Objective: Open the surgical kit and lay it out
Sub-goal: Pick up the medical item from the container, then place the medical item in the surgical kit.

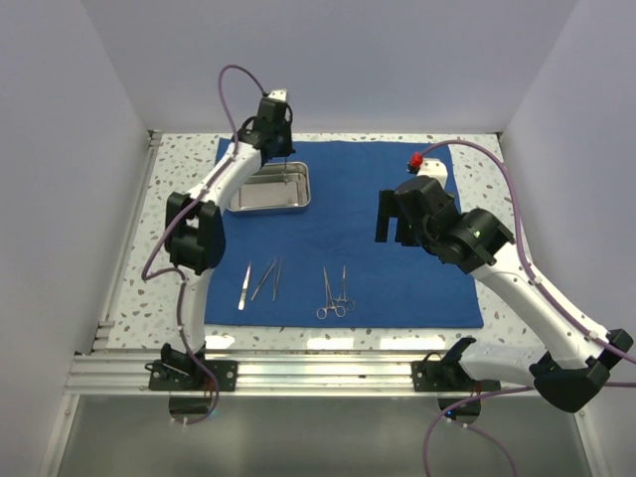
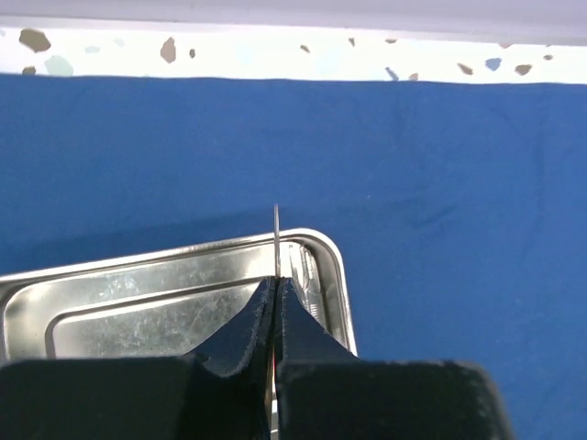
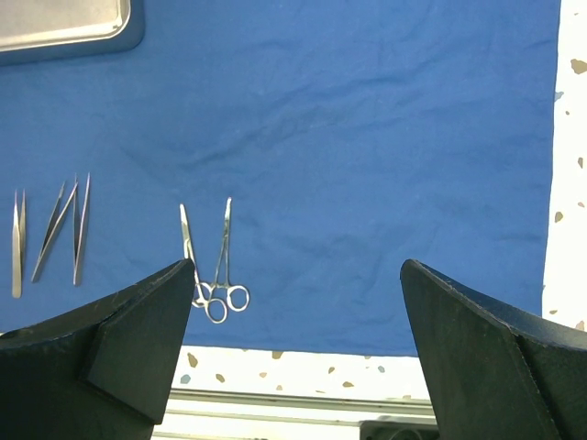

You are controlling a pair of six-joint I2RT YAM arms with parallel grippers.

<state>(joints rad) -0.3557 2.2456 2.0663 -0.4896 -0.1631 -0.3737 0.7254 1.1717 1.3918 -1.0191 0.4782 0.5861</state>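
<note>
Locate the cloth wrap (image 1: 397, 288) opened out and spread flat on the speckled counter (image 1: 134, 308). Find the steel tray (image 1: 263, 194) on the wrap's far left part.

Note the left claw (image 2: 276, 282) above the tray's right end, fingers pressed together and clamped on a slim silver instrument (image 2: 276, 238). Instrument type not discernible.

Find three tweezers (image 1: 260, 282) laid in a row on the wrap's near left part. Find two ring-handled clamps (image 1: 335, 293) just to their right, side by side, rings toward the near edge.

Note the right claw (image 3: 298, 266) hanging over the wrap's right part, fingers spread wide apart, gripping nothing.
</note>
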